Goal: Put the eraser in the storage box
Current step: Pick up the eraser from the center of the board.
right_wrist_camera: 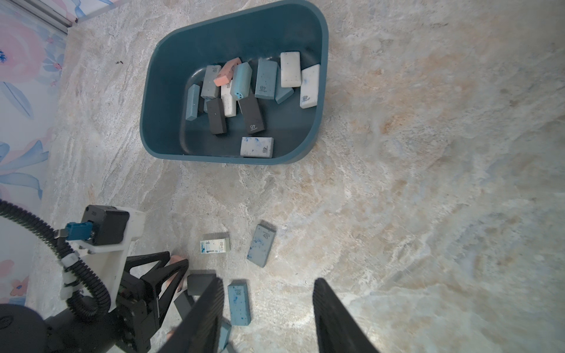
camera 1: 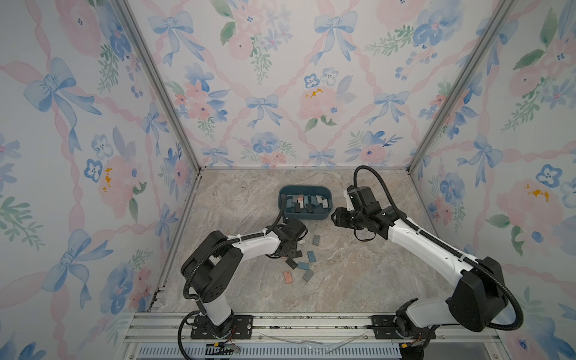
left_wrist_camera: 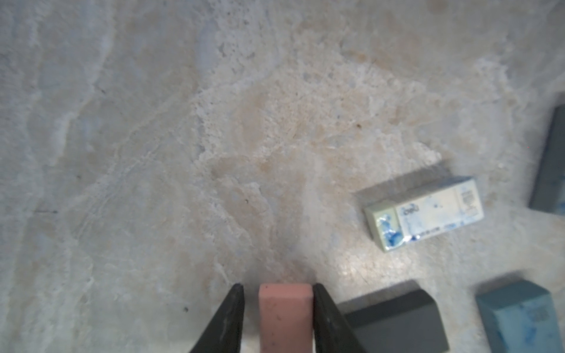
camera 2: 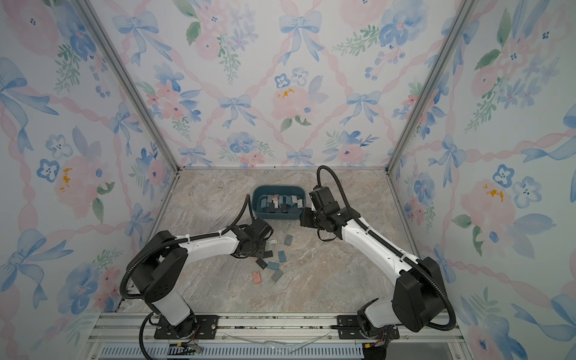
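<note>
left gripper [left_wrist_camera: 278,287]: jaws are set either side of the pink eraser [left_wrist_camera: 286,314]. One finger is seen against it and a sliver of table shows by the other, so a finished clamp cannot be told.
right gripper [right_wrist_camera: 269,282]: jaws are spread wide, and nothing is held between them.
pink eraser: laid on the marble tabletop [left_wrist_camera: 153,152] between the left fingers, well apart from the storage box [right_wrist_camera: 159,91].
writing, sleeve: "deli" and a barcode are read on the paper wrap of the sleeved eraser [left_wrist_camera: 425,214], which lies just past the left fingertips, off to one side.
writing, loose pieces: "4B" is read on the flecked grey eraser [right_wrist_camera: 261,246] and the teal eraser [right_wrist_camera: 239,304], both close ahead of the right fingertips. A black eraser [left_wrist_camera: 397,321] is seen hard by the left gripper's finger, unmarked on the face shown.
storage box: it is set ahead of the right gripper, untouched by it, and shows in both top views [camera 1: 305,216] [camera 2: 277,216].
box contents: a dozen or so heaped erasers [right_wrist_camera: 266,79] are counted in white, grey, blue and black, plus one pink. "4B" is read on at least five.
</note>
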`<state>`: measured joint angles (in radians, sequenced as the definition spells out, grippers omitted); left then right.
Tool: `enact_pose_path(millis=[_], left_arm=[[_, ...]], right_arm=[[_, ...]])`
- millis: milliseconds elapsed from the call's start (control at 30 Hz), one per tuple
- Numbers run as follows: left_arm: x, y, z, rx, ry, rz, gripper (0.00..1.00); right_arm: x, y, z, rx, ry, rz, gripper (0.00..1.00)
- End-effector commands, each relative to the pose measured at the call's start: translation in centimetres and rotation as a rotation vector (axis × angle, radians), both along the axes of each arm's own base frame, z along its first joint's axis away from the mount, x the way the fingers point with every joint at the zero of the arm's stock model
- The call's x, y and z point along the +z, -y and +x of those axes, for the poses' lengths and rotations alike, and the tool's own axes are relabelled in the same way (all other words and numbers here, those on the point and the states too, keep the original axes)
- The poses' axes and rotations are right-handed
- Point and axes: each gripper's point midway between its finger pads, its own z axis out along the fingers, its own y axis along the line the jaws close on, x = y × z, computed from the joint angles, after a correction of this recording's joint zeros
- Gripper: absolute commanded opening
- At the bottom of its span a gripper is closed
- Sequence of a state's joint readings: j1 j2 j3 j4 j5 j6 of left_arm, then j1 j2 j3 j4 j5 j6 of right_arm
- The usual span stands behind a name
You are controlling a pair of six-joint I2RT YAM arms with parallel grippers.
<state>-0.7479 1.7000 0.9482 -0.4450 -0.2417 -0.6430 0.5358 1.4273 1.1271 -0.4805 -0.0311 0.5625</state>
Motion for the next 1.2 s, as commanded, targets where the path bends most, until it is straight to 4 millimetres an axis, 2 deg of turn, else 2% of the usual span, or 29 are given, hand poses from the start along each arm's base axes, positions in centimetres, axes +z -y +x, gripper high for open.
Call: enact_pose_path(millis=[0,433,867,1167], left_arm=[[-0.4,-1.1,-1.9,0.007,-0.055,0.023,0.4],[-0.3,-0.8,-3.0,0.0,-0.074,-0.011,0.42],[-0.7,-0.9,-3.2,0.005,-0.085,-0.003,0.25],[0.1,-0.4,-2.6,0.005,-0.062,-0.021,0.24]], right_arm=[[-0.5,-0.2,0.2,-0.004,-0.017,0.01,0.5],[-1.0,-0.5,0.1,-0.001,-0.028,0.012,0.5],[-0.9,-0.3,0.1,-0.005,-0.026,0.008,0.5],[-0.8,-0.2,0.0,-0.006,-0.022,0.006,0.5]])
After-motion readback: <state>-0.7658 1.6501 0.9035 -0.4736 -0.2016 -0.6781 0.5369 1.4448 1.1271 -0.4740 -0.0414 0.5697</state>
